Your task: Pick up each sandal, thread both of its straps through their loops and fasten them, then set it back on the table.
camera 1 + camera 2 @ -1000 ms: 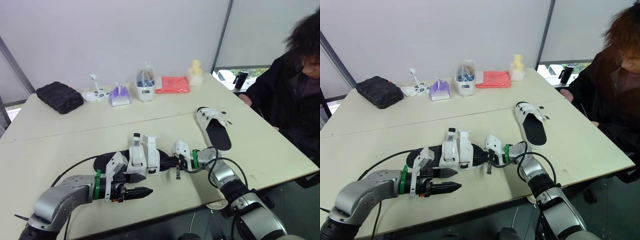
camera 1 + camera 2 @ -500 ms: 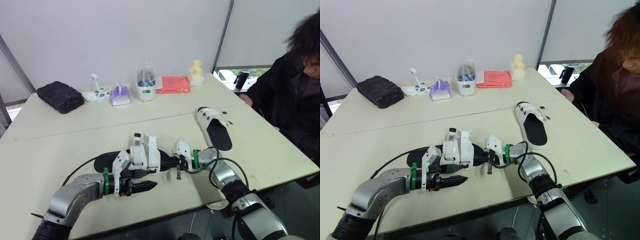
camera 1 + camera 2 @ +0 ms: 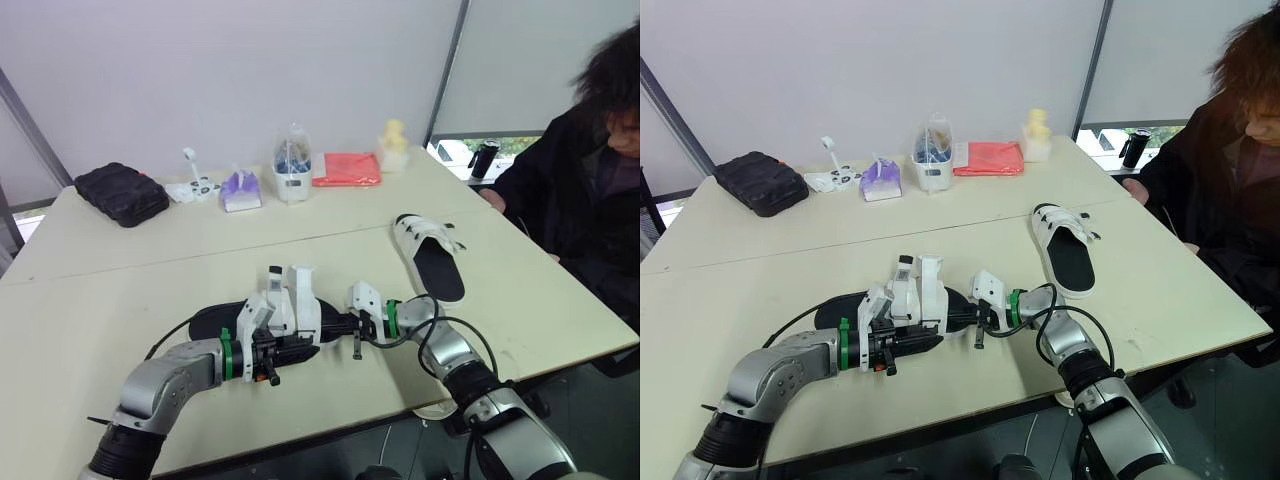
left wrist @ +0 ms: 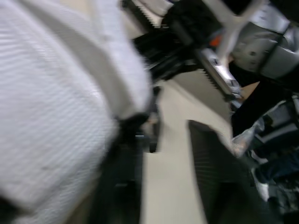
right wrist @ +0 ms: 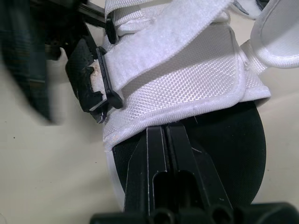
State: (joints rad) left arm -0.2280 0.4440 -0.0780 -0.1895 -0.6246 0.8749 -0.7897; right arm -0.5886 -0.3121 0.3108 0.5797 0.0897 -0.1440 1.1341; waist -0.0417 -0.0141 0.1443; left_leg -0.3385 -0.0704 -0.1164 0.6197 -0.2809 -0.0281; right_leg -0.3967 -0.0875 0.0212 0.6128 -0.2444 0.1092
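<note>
Head view: the near sandal (image 3: pixel 285 305) lies by the front edge of the surface (image 3: pixel 120 290), its straps raised. The left gripper (image 3: pixel 298 348) and right gripper (image 3: pixel 338 325) meet at it. The second sandal (image 3: pixel 430 255) lies toward the right edge

Left wrist view: jaws apart, beside the white strap (image 4: pixel 60 93)

Right wrist view: jaws together, tips on the black insole (image 5: pixel 229 135) below the strapped upper
</note>
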